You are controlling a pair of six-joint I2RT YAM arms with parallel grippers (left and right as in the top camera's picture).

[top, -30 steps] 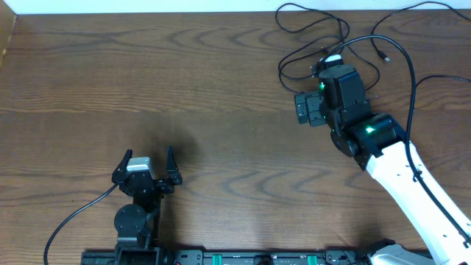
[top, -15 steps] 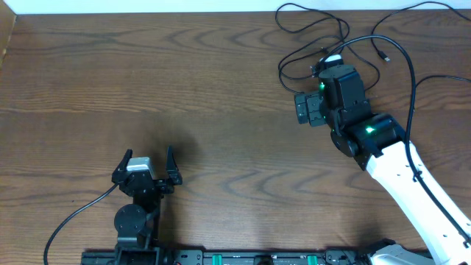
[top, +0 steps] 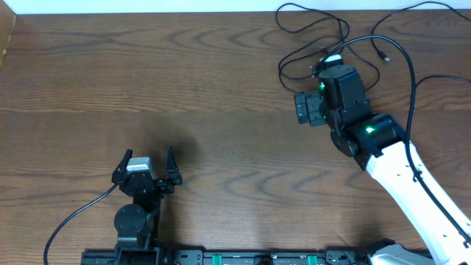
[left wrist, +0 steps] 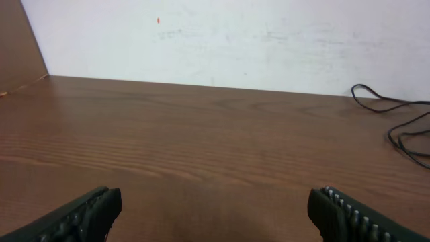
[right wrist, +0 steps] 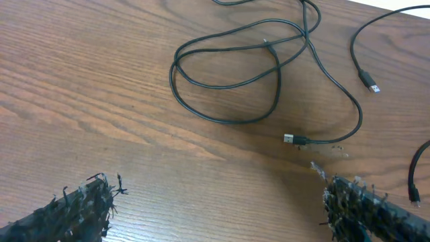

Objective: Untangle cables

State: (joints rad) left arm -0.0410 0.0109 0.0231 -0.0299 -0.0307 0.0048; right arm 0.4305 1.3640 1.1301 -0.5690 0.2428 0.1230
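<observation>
Black cords, the cables (right wrist: pixel 278 77), lie loose on the wooden tabletop (right wrist: pixel 80 81) just ahead of the right hand (right wrist: pixel 218 191). A wide loop sits straight in front of its fingers, and one plug (right wrist: pixel 289 139) lies nearest to them, toward the right finger. That hand stands wide open and holds nothing, with both fingers clear of every strand. The left hand (top: pixel 147 157) is spread just as wide and is empty too. The cables are well apart from it, far ahead and off to its right.

We judge the main risk to be the place where strands cross beyond the loop. If the right hand closes there, it may catch two cords at once, and a pull would tighten the tangle rather than free it. A grasp near the plug could drag that end back through the loop and snag it. With only one hand on the cords and nothing pinning the rest, the whole bundle may slide across the tabletop instead of separating. The left hand has a long way to reach before it can help.

Compared with a second ago, we see no change. Both hands stay where they were, just as open, and the cords have not shifted.
</observation>
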